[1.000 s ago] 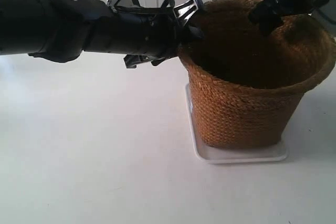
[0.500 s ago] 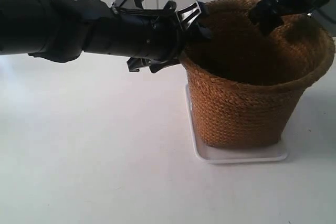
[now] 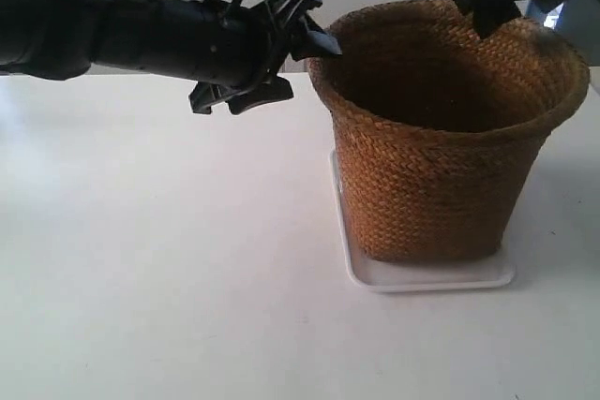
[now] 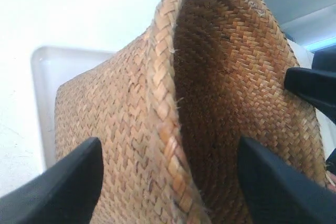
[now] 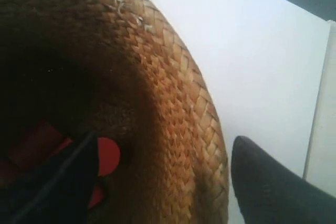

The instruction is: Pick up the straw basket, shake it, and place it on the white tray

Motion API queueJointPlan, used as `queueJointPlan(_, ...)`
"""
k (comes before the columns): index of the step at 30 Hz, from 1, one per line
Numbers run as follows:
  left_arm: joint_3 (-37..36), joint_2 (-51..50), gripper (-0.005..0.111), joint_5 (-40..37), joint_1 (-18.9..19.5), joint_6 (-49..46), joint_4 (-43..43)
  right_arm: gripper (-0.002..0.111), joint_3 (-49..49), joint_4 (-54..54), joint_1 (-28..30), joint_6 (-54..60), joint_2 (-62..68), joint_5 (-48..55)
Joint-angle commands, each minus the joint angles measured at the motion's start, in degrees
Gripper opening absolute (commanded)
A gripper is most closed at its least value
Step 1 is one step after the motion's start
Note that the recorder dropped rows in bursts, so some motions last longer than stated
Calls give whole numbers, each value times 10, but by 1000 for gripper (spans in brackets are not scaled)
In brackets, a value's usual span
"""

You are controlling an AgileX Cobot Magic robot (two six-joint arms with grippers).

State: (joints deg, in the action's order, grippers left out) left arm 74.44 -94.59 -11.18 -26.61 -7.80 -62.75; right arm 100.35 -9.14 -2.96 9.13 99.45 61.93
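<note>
The straw basket (image 3: 441,138) stands upright on the white tray (image 3: 431,275), which shows only as a thin rim round its base. In the left wrist view my left gripper (image 4: 170,182) is open, with the basket's braided rim (image 4: 163,93) running between its wide-apart fingers and a corner of the tray (image 4: 44,77) beyond. My right gripper (image 5: 168,182) is open too, one finger inside the basket (image 5: 173,129) and one outside. The arm at the exterior view's left has its gripper (image 3: 314,39) just off the rim. The arm at the exterior view's right has its gripper (image 3: 487,5) above the far rim.
Something red (image 5: 107,156) lies in the dark bottom of the basket. The white table (image 3: 169,259) stretches to the exterior view's left and front. The other gripper's finger (image 4: 315,90) shows across the basket in the left wrist view.
The arm at the exterior view's left has drawn back leftward from the rim. The arm at the right has lifted slightly. The basket's rim now sits level; it stays on the tray.
</note>
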Motion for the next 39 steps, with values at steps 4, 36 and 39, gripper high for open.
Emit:
queueJointPlan(4,3,35,74,-54,48,-2,71,66,3,1,-3,-27,-23,38)
queueJointPlan(36,-162,502,0,-161,219,-2,374,0,-243,85,-3,-64,-449,-23)
queueJointPlan(39,-214,555,0,-146,219,3,398,0,-348,95,-3,-64,-554,-101)
